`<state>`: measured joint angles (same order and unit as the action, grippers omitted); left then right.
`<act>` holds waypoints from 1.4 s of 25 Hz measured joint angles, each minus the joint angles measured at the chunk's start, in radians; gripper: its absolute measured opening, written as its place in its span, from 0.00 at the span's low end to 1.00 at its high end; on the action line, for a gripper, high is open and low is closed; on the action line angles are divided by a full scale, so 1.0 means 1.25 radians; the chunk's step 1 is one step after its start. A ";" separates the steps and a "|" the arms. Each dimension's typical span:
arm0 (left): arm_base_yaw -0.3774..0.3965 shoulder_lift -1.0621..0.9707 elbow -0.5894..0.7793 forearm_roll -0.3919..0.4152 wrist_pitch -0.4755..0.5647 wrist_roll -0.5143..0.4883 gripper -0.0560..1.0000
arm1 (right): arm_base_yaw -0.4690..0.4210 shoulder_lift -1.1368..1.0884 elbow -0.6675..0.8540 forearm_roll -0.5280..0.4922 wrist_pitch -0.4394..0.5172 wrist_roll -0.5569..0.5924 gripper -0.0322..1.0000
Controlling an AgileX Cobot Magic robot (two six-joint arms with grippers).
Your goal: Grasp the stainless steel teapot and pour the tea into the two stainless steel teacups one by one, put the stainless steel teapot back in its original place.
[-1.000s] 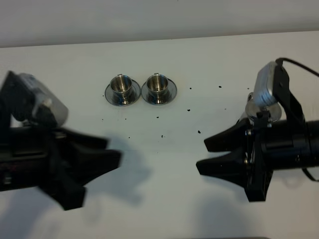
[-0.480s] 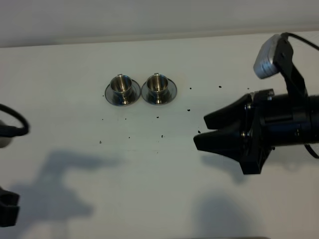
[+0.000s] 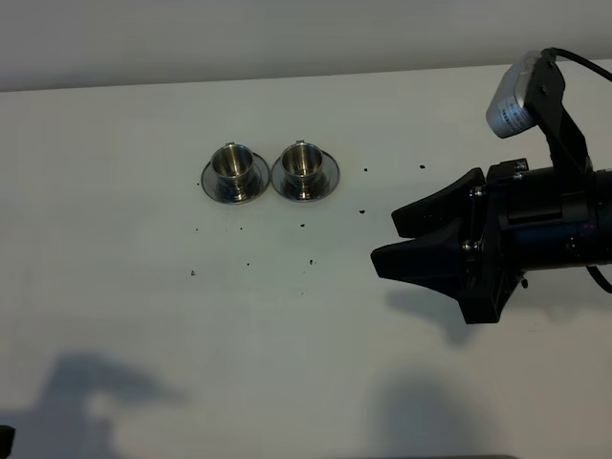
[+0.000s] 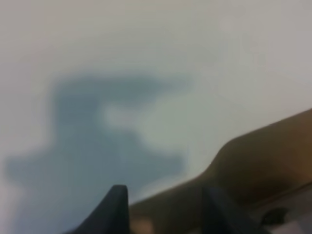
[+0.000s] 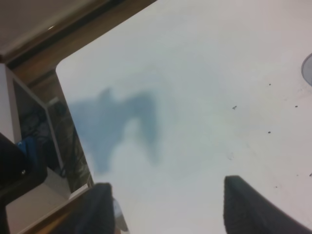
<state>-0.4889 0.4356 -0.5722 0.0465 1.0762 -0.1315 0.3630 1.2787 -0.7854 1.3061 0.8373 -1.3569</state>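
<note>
Two small steel teacups stand side by side on round saucers at the back of the white table, the left one (image 3: 233, 170) and the right one (image 3: 304, 168). The teapot and its wide saucer are out of view. My right gripper (image 3: 385, 241) is open and empty, above the table to the right of the cups and pointing left. In the right wrist view it (image 5: 170, 209) shows two spread fingertips over bare table. My left gripper (image 4: 165, 214) shows only in the left wrist view, blurred, fingertips apart, holding nothing.
Small dark specks (image 3: 308, 258) are scattered on the table in front of the cups. The right wrist view shows the table's far corner (image 5: 61, 68) with a wooden floor and furniture beyond. A saucer rim (image 5: 308, 69) touches that view's edge.
The left arm has pulled back out of the exterior view to the lower left. The right gripper has risen slightly and moved toward the back, staying open.
</note>
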 joint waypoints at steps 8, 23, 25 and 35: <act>0.000 -0.056 0.050 -0.062 -0.015 0.101 0.42 | 0.000 0.000 0.000 0.000 -0.001 0.000 0.50; 0.311 -0.093 0.050 -0.073 -0.015 0.111 0.42 | 0.000 0.000 0.000 -0.001 -0.015 0.001 0.50; 0.350 -0.126 0.050 -0.073 -0.015 0.111 0.42 | 0.000 0.000 -0.006 -0.008 -0.023 0.012 0.50; 0.419 -0.335 0.051 -0.074 -0.014 0.111 0.42 | 0.000 0.000 -0.124 -0.143 -0.064 0.186 0.50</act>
<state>0.0347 0.0168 -0.5082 -0.0457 1.0585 0.0076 0.3630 1.2787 -0.9409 1.1270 0.7572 -1.1246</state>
